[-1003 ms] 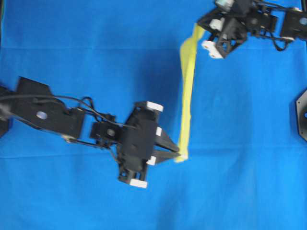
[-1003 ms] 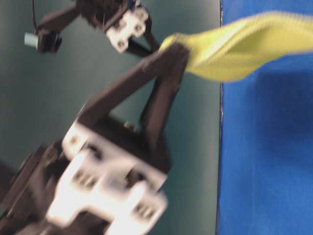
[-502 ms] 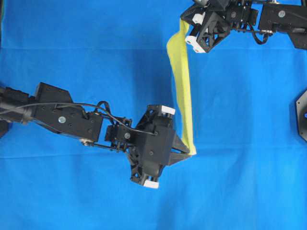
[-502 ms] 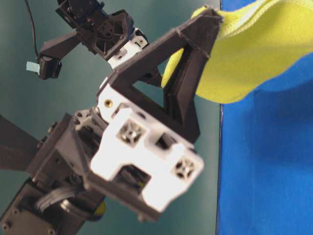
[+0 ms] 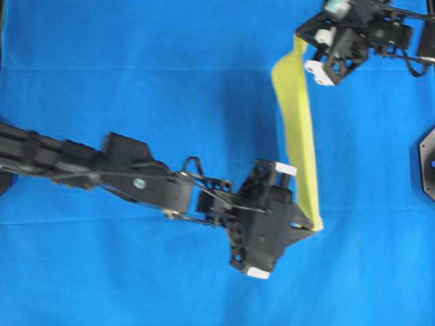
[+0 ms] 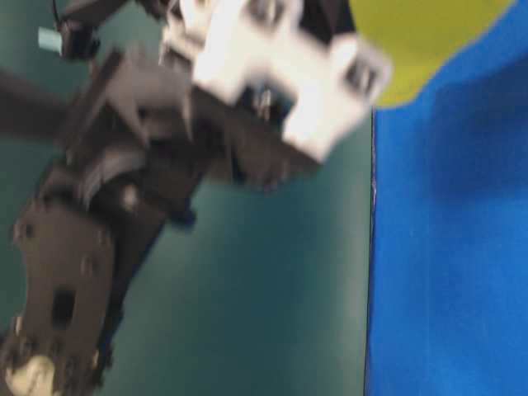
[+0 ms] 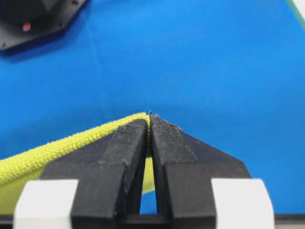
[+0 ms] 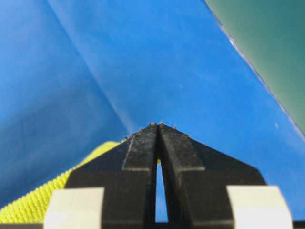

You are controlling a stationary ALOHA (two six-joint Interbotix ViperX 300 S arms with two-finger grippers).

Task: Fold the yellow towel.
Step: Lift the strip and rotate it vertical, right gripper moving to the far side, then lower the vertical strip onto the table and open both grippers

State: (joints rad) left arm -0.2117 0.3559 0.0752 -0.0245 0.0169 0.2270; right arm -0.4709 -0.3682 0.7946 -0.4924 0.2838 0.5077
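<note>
a robot lab bench: blue cloth (image 5: 136,75) over the table, teal backdrop (image 6: 272,289), black arm mount (image 5: 427,163).

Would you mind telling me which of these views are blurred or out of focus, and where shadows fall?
Table-level view: heavy motion blur on the left gripper's arm; the yellow towel is soft. Overhead view: mild blur; dark shadows on the blue cloth beside the towel. Both wrist views: crisp at the fingertips, with the nearest parts slightly soft.
</note>
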